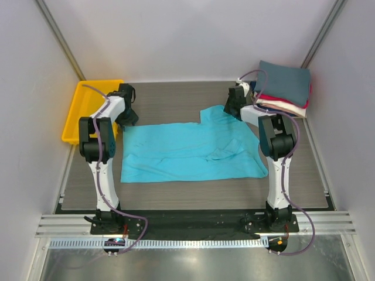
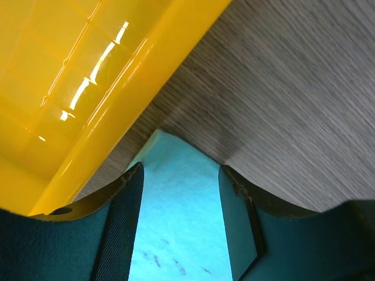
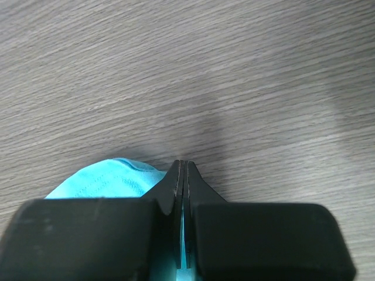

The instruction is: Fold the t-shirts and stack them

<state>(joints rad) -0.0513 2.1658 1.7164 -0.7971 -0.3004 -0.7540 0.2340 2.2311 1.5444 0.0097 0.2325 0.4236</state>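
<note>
Both arms forward and low, left gripper [image 2: 180, 170] agape (right gripper [image 3: 183, 165] pinched tight)

A: What lies at mid-desk?
B: The turquoise cloth short-sleeved t-shirt [image 1: 187, 153], spread on the grey wood-grain desk [image 1: 176, 96].
A: And behind it?
B: Far left, the yellow rectangular plastic tray [image 1: 69, 127]; far right, the stack of folded cloth t-shirts [image 1: 285, 85].

Grey wood-grain tabletop [image 1: 176, 96], plain white walls [image 1: 187, 35], perhaps steel floor [image 1: 193, 266] below.

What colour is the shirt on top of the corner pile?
The top shirt is slate grey, clearest in the top external view.
</note>
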